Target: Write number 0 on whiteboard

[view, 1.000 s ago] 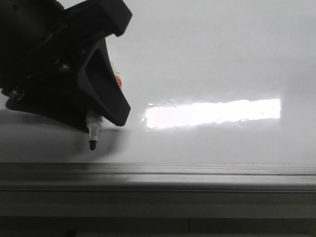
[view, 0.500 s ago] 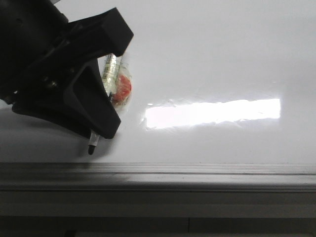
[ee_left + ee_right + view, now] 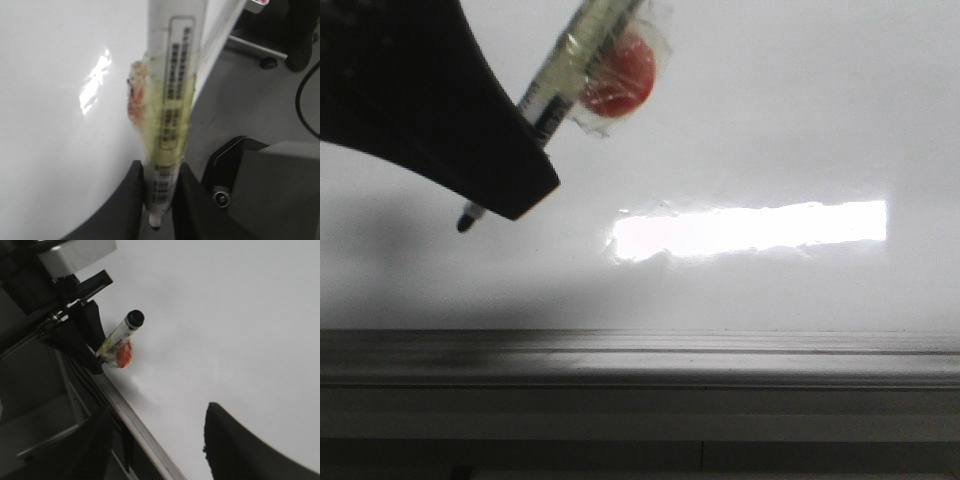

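L arm's fingers (image 3: 470,130) rose w/ marker (image 3: 560,90), tilting it; tip now higher.

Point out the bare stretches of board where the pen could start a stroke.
The whiteboard is bare right of the marker, above the glare patch, and between that patch and the grey ledge. It is crowded only around the left gripper.

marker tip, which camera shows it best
The front view: the white-barrelled marker's black tip pokes out below the left end effector, clear against the glossy whiteboard. The left wrist view shows it blurred between the fingers; the right wrist view shows only its rear end.
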Tool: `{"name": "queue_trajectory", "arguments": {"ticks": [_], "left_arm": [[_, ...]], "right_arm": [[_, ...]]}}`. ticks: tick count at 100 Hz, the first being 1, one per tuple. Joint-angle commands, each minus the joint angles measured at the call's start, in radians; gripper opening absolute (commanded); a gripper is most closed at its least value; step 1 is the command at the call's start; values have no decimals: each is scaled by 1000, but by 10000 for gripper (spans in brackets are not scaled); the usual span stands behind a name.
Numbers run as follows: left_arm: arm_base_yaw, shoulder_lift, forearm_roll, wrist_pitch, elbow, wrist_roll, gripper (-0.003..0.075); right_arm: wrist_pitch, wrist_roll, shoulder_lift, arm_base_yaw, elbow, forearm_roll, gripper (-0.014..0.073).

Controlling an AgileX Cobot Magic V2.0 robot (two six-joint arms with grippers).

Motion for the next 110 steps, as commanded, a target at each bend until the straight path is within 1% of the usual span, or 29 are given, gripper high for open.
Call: {"name": "queue_trajectory", "arguments": {"ticks": [1,10,22,30,39,49,54,69,80,94,110], "left_arm": [[-43,-55,59,-8,-40,129,-20],[-86,-82,130,-2,-40,192,-20],[-129,-100,216,2,-40,204,-20],[-143,-103,246,11,-40,204,-20],[-146,-103,253,11,-40,204,-20],[-146,-103,268,13,-40,204,-20],[-146,-103,276,13,-40,204,-20],[-146,-103,287,19,-40,204,-20],[-146,-103,287,29,-40,204,-20],[-146,-103,283,33,-40,204,-20],[-146,-103,283,33,-40,204,-20]], "right_arm": [[22,-51,74,-1,-80,86,360],[88,-102,137,2,-133,137,376],[88,-127,197,59,-193,141,375],[88,-133,237,125,-214,113,375],[72,-133,287,207,-228,53,371],[14,-133,340,299,-231,-28,370],[-44,-133,361,344,-231,-62,370],[-211,-133,420,452,-231,-63,370],[-282,-133,459,497,-231,-63,370],[-287,-133,520,536,-231,-67,370],[-334,-133,573,568,-231,-90,370]]}}
